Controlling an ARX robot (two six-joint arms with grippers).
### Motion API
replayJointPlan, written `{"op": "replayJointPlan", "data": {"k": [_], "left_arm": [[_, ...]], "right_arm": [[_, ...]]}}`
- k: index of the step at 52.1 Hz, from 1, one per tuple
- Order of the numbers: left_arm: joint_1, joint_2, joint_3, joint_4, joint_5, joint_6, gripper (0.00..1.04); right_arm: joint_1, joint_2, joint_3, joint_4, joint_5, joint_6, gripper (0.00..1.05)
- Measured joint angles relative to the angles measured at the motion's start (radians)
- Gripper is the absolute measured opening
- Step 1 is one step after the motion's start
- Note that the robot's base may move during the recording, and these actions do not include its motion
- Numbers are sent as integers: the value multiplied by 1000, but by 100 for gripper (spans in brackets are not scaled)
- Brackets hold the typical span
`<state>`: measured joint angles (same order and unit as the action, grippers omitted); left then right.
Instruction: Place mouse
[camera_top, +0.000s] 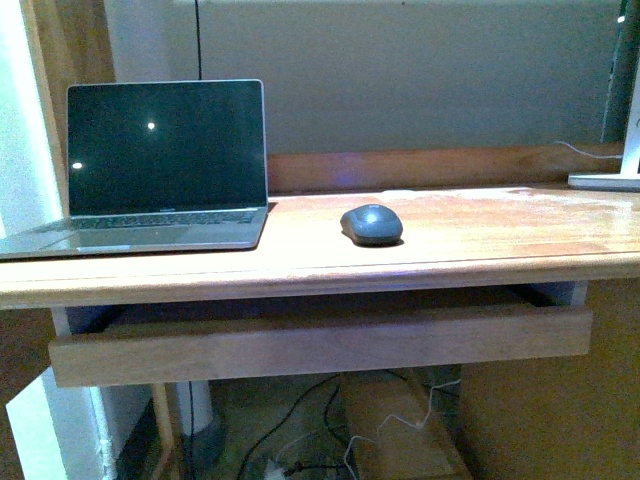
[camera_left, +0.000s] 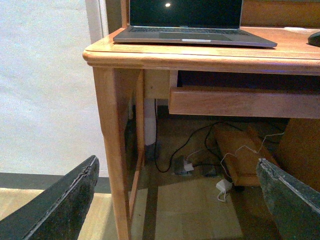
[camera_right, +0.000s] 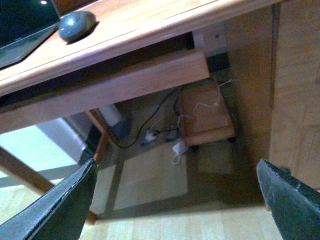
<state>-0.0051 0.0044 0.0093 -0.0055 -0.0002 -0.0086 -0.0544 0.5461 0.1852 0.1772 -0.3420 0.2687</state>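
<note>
Front view shows the mouse (camera_top: 371, 223) lying on the tabletop (camera_top: 480, 235), just right of the laptop (camera_top: 160, 170). Both sets of fingers hang low, spread apart, holding nothing; the right fingers (camera_right: 175, 200) look nearer than the left fingers (camera_left: 175, 200).

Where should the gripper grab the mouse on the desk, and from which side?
Probably from above, pinching the mouse across its two long sides near the middle. It lies flat on the desk with clear wood around it, and the laptop sits apart to its left.

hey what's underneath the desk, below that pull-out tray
Under the desk, below the tray, cables, a white plug and a low wooden box sit on the floor. The tray's front board hides whatever lies on it.
</note>
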Motion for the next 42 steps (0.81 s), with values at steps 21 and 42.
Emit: {"op": "replayJointPlan", "data": {"k": [21, 42], "left_arm": [[2, 0, 0, 0, 0, 0, 97], [2, 0, 0, 0, 0, 0, 97]], "right_arm": [[45, -541, -170, -179, 335, -222, 57], [50, -542, -170, -179, 339, -263, 3]]}}
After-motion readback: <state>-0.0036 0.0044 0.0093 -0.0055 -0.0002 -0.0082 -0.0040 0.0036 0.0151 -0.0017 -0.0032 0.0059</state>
